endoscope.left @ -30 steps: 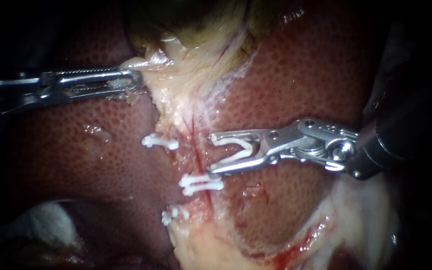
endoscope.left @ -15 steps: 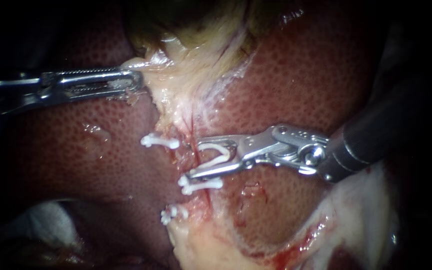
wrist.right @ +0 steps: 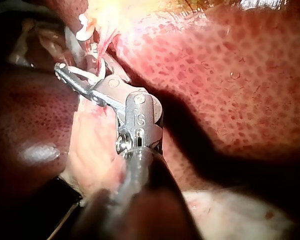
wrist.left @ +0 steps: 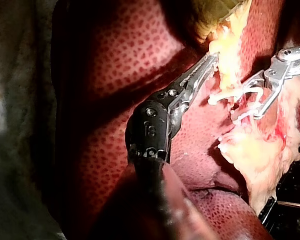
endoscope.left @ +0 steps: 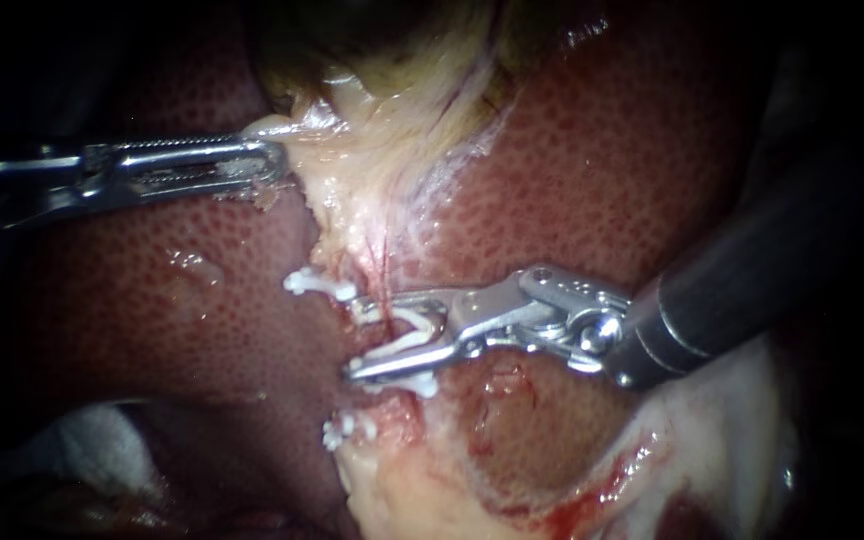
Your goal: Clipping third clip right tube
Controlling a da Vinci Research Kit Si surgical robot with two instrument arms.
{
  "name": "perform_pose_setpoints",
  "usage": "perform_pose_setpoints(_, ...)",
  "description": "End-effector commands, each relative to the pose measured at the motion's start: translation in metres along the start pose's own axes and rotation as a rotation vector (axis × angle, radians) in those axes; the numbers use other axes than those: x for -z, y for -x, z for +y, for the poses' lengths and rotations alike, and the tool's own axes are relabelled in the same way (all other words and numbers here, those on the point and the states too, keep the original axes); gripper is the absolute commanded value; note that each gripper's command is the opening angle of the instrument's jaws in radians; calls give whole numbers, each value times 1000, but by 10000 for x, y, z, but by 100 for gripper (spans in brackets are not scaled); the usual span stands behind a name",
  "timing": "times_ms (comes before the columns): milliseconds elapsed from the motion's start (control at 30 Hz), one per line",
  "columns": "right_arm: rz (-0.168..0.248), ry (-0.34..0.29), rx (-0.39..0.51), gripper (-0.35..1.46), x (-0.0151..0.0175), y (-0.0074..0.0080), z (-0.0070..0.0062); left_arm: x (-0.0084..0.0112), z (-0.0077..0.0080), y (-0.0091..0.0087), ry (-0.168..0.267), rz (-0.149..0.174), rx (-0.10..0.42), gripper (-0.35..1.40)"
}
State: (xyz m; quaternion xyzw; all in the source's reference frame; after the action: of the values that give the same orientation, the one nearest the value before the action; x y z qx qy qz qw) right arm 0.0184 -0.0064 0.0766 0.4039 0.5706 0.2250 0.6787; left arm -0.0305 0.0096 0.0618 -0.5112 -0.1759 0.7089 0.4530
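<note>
Clipping looks to be at the placing stage. The right instrument (endoscope.left: 354,337) has its jaws spread, with a white clip (endoscope.left: 414,322) seated between them and touching both. The thin red tube (endoscope.left: 385,265) appears to run across inside that opening. A fixed clip (endoscope.left: 317,285) sits just off the upper jaw's tip, and a second fixed clip (endoscope.left: 407,385) lies right under the lower jaw. The next move, I'd say, is a steady squeeze once the tube lies fully inside the clip and clear of its neighbours. Well apart, the left instrument (endoscope.left: 274,160) is clamped on pale tissue (endoscope.left: 352,180), holding it taut. The tube looks slim and bared.
</note>
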Motion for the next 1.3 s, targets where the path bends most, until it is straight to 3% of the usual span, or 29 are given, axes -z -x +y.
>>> perform_pose_setpoints(33, 1, -3, -5, 49, -1, 0, -1, 0, 0, 0, 0, 0, 0, -35)
perform_pose_setpoints(333, 10, -24, -27, 49, -3, -1, -5, 0, 0, 0, 0, 0, 0, -35)
perform_pose_setpoints(533, -13, -85, -32, 45, -9, -2, -13, -1, 0, 0, -1, 0, 0, -35)
perform_pose_setpoints(700, 12, -93, -37, 44, -17, -5, -13, -2, 0, 0, 2, 0, 0, -35)
perform_pose_setpoints(1300, 38, -46, -69, 33, -15, -8, 1, -2, 1, 1, 2, 0, 0, -35)
